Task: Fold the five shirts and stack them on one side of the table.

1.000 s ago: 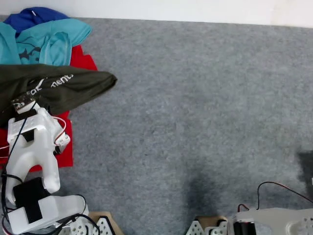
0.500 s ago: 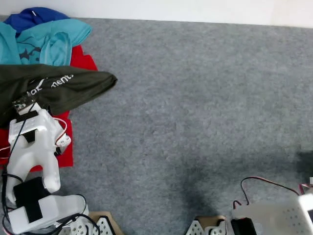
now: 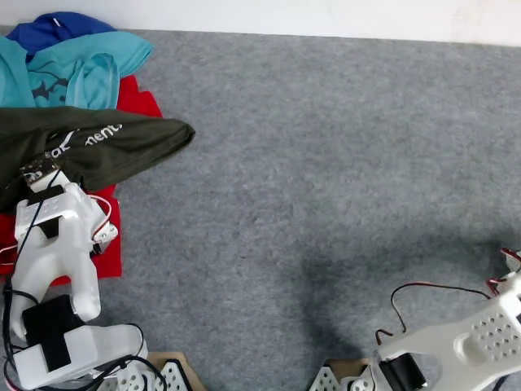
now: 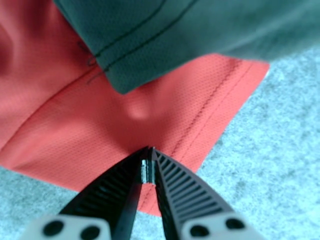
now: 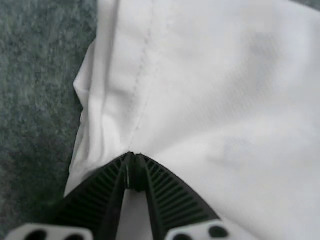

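Down at lower right, our right end effector [image 5: 131, 172] pinches the white shirt [image 5: 225, 100]; left end effector [image 4: 148, 167] sits closed on the red shirt [image 4: 100, 125]. Fetching step, we reckon; next, spread it across open bench [image 3: 326, 163].

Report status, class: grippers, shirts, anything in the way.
Left gripper shut, over red shirt. Right gripper shut on white shirt. Dark shirt overlaps the red one.

The high camera looks straight down over the grey bench [image 3: 326, 163] from afar. Wrist cameras sit close behind their jaws: left faces the red shirt [image 4: 75, 125], shared with overhead; right, a white shirt [image 5: 225, 100].
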### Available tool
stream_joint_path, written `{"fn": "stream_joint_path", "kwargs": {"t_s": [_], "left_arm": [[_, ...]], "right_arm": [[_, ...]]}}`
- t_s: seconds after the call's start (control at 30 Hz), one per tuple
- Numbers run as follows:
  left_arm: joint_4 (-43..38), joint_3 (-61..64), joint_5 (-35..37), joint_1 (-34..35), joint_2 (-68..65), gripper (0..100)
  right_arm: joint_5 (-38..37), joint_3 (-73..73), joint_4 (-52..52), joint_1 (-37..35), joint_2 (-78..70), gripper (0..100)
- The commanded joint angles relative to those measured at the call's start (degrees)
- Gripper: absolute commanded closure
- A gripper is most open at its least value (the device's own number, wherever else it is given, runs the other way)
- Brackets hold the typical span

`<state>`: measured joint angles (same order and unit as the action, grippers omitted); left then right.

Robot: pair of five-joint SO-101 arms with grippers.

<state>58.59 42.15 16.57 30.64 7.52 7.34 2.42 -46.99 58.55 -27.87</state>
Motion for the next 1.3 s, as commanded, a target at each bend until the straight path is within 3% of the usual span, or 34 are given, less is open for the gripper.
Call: {"fn": "stream_joint_path", "kwargs": {"t_s": [0.0, 0.23, 0.47, 0.7, 0.87, 1.07, 1.27], "left_arm": [[-1.14, -0.04, 0.09, -0.75, 2.24, 99], [-1.41, -1.89, 0.18, -0.57, 2.86, 99], [6.95, -15.34, 0.35, 6.64, 2.86, 98], [16.44, -27.74, 0.09, 7.25, 2.68, 71], [16.97, -34.15, 0.26, 11.82, 2.15, 69], [16.88, -40.66, 0.18, 13.23, 0.31, 70], [17.76, -53.14, 0.18, 13.85, -14.02, 70]], "right_arm": [[0.7, 4.35, -0.57, -0.92, 0.75, 99.2], [0.26, 7.69, -0.84, 2.33, 9.01, 98.9], [-4.22, 7.96, -17.63, -3.74, 21.76, 79.3], [-4.22, 7.34, -29.05, -9.89, 38.73, 79.6], [-7.91, -0.04, -36.09, -16.57, 49.19, 79.6], [-8.62, -17.27, -33.1, -22.81, 62.29, 79.6], [-8.53, -32.92, -25.19, -24.66, 73.71, 79.6]]}}
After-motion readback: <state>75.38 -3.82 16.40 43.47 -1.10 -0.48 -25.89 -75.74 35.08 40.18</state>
